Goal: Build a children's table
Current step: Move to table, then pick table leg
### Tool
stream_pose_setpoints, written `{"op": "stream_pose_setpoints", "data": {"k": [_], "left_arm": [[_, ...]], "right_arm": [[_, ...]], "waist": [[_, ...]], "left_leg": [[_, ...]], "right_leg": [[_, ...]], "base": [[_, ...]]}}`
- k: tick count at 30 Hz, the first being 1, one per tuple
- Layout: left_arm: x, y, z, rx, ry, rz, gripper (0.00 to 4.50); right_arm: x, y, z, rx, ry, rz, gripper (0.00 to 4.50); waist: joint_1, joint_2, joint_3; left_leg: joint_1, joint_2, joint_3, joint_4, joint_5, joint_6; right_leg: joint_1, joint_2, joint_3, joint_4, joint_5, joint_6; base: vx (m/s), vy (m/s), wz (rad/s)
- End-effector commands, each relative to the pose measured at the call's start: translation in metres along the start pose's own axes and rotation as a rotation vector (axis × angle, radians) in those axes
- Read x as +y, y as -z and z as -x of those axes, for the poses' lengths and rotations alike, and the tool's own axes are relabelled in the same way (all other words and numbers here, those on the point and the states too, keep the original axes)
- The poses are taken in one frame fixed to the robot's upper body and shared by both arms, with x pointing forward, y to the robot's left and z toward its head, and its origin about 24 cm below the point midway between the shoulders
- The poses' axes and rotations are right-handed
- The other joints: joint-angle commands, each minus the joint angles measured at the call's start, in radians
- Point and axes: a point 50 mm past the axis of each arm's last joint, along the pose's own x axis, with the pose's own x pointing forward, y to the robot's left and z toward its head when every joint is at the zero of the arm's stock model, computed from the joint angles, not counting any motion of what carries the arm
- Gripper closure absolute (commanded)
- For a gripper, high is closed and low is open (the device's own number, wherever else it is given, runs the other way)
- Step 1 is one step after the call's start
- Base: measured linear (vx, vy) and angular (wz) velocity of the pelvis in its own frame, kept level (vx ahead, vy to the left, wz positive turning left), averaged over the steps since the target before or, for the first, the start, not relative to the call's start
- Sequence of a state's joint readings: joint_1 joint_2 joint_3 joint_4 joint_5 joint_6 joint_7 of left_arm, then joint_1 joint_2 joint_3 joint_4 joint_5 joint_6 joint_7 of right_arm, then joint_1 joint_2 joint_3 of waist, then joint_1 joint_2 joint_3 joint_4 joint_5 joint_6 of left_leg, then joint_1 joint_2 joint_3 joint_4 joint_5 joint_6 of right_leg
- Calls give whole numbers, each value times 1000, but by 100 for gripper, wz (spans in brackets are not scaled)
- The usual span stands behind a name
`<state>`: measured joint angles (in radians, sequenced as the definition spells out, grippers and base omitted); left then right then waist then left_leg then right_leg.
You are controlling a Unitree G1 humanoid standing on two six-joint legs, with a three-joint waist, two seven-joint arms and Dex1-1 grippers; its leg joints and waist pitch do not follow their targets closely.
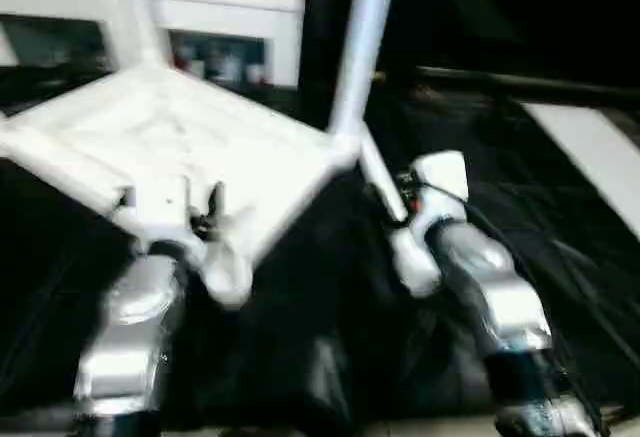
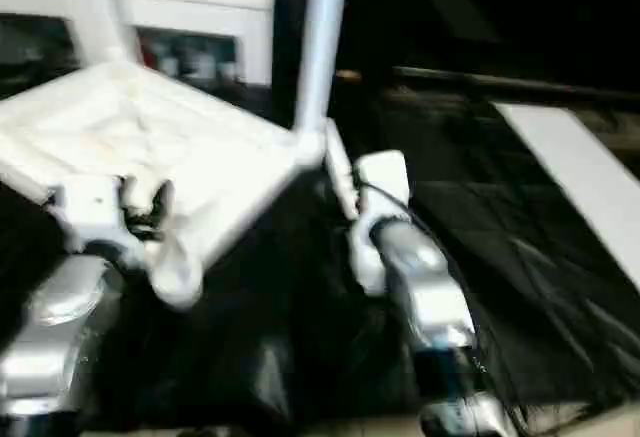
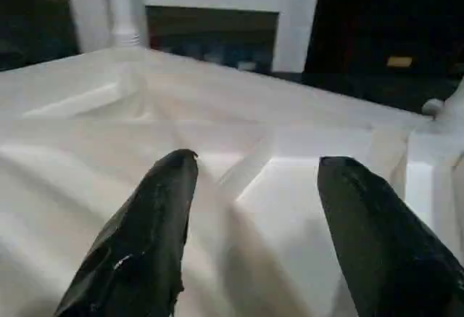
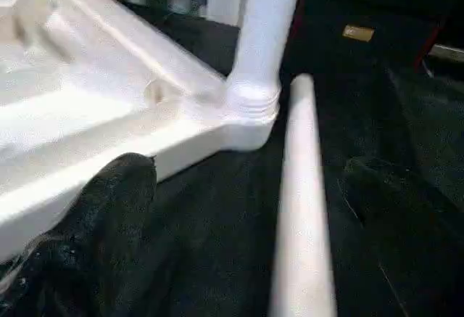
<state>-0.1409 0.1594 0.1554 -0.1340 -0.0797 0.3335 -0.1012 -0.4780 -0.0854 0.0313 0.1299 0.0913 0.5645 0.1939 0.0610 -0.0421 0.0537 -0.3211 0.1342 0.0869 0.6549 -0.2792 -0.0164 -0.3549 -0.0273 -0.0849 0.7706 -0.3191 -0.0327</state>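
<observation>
Lying upside down on the black-draped work table (image 1: 560, 257), the white plastic rectangular table top (image 1: 190, 147) shows its ribbed underside, with its near corner raised toward the camera. The left gripper (image 3: 254, 186) points at that ribbed surface; its two black fingers (image 3: 156, 215) stand apart with the white plastic just beyond their tips and nothing between them. The right gripper (image 4: 239, 186) also has its jaws spread wide. Between its fingers lies a loose white tapered tube leg (image 4: 301, 201) on the black cloth, not clamped by either finger. Just ahead of the right jaws a second white tube leg (image 4: 264, 19) stands upright, seated in the rounded corner socket (image 4: 250, 106) of the table top. A third white leg (image 3: 123, 5) rises from the far corner, well beyond the left jaws. Beyond the work table stands a white shelf unit (image 1: 225, 17) holding small blurred items.
</observation>
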Motion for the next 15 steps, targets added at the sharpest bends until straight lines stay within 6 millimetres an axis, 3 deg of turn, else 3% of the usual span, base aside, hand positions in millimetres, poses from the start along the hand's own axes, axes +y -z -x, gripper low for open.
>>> {"op": "stream_pose_setpoints", "data": {"k": [1, 2, 3, 4, 5, 6, 7, 8, 9, 10, 11, 12, 13, 14, 15], "left_arm": [[-13, -8, -6, -29, 63, 9, 119], [-14, -9, -6, -31, 80, 5, 112], [-14, -9, -7, -30, 93, 2, 112], [-12, -14, -7, -46, 133, 3, 95], [-11, -16, -6, -53, 166, -6, 89], [-11, -20, -4, -65, 221, -17, 85], [-11, -22, -2, -70, 267, -35, 85], [-10, -24, 1, -53, 324, -75, 78], [-10, -24, 1, -53, 324, -75, 64], [-8, -23, 4, -22, 360, -113, 54], [-7, -23, 7, 1, 401, -144, 49], [-7, -23, 8, 13, 431, -161, 49], [-7, -23, 9, 24, 456, -173, 49], [-8, -24, 11, 38, 504, -193, 49], [-8, -25, 12, 45, 527, -203, 49]], "right_arm": [[-15, 0, 3, 56, -6, -49, 0], [-16, -2, 2, 64, -18, -41, 0], [-16, -4, 1, 66, -22, -31, 0], [-21, -7, -2, 106, 1, -19, 0], [-24, -9, -3, 119, 10, -21, 0], [-26, -10, -4, 141, 18, -30, 0], [-26, -11, -6, 164, 18, -46, 0], [-28, -12, -8, 206, 31, -67, 0], [-28, -12, -8, 206, 31, -67, 0], [-29, -10, -9, 262, 31, -84, 0], [-29, -7, -9, 330, 15, -103, 0], [-28, -5, -9, 376, 1, -82, 0], [-28, -3, -9, 410, -6, -69, 0], [-28, 0, -9, 444, -25, -94, 0], [-28, 2, -8, 460, -34, -109, 0]], "waist": [[-40, 24, -70], [-43, -12, -79], [-42, -56, -88], [-8, -106, -97], [4, -92, -95], [-4, -92, -103], [-7, -89, -104], [-17, -71, -101], [-25, -55, -96], [-29, -40, -88], [-34, -42, -81], [-38, -47, -72], [-31, -44, -60], [-27, -49, -50], [-21, -43, -45]], "left_leg": [[110, 125, -67, -124, 73, 367], [99, 81, -29, -76, 332, 374], [66, 28, 7, -28, 379, 327], [-44, -49, 24, 7, 238, 207], [-52, -34, 4, 23, 192, 152], [-65, -22, -11, 3, 274, 76], [-73, -18, -5, -28, 305, 25], [-70, -7, 0, -59, 346, -1], [-61, 6, 0, -67, 359, -5], [-29, 34, 4, -73, 358, -9], [-13, 45, 8, -79, 315, -2], [-11, 56, 14, -86, 209, 13], [-9, 66, 24, -94, 52, -5], [-2, 72, 37, -99, -90, -37], [6, 74, 41, -102, -155, -54]], "right_leg": [[-121, -48, 15, -26, 135, 65], [-132, -80, 49, -105, 304, 23], [-99, -109, 83, -164, 436, 6], [34, -164, 173, -199, 534, 35], [45, -211, 192, -200, 627, -10], [61, -190, 161, -156, 964, -80], [63, -144, 126, -144, 1122, -123], [59, -95, 100, -143, 1020, -150], [47, -81, 93, -145, 898, -168], [16, -69, 79, -164, 596, -208], [-1, -65, 72, -176, 441, -221], [-4, -77, 75, -187, 232, -231], [-9, -87, 78, -205, 43, -215], [-19, -93, 81, -223, -113, -188], [-28, -94, 81, -229, -195, -169]], "base": [[170, -35, -2], [170, -35, -2], [98, -66, 2], [63, -61, 11], [63, -61, 11], [86, -86, 3], [30, -94, -10], [30, -94, -10], [-21, -51, -7], [0, 0, 0], [0, 0, 0], [0, 0, 0], [0, 0, 0], [-54, -43, 12], [-58, -38, 19]]}}
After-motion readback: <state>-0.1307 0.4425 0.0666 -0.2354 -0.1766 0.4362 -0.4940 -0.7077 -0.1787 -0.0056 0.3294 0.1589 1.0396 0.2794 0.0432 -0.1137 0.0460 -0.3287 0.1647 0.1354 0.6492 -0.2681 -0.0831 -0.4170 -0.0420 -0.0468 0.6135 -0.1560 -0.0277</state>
